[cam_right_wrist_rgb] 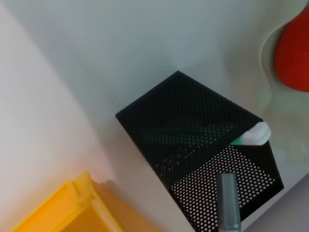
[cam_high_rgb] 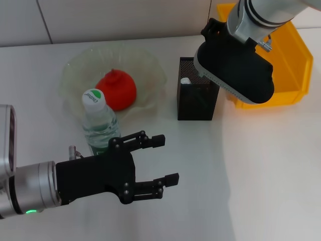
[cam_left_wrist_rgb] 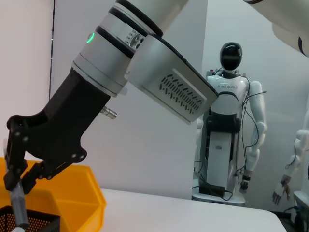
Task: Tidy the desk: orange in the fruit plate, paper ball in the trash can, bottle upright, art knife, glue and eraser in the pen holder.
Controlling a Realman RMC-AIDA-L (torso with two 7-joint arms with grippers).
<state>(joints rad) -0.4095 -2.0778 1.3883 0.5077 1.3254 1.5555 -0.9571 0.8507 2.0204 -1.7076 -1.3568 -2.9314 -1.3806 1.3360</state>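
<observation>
Right gripper [cam_left_wrist_rgb: 17, 193] over pen holder [cam_high_rgb: 196, 100], clamped on a grey stick [cam_right_wrist_rgb: 227, 200], seen only in wrist views. Left gripper [cam_high_rgb: 168, 159] spread, empty. One orange [cam_high_rgb: 117, 89] in fruit plate [cam_high_rgb: 75, 68], one upright bottle [cam_high_rgb: 99, 123].

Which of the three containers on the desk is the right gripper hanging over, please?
The pen holder, the black mesh cup; the right gripper hangs over it, not the trash can or fruit plate.

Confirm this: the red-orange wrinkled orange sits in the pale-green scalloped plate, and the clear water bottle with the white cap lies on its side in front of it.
Not quite. The clear water bottle with the white cap stands upright, cap up, at the near rim of the pale-green scalloped plate; it is not on its side. The red-orange wrinkled orange does sit in that plate. The head view shows both.
</observation>
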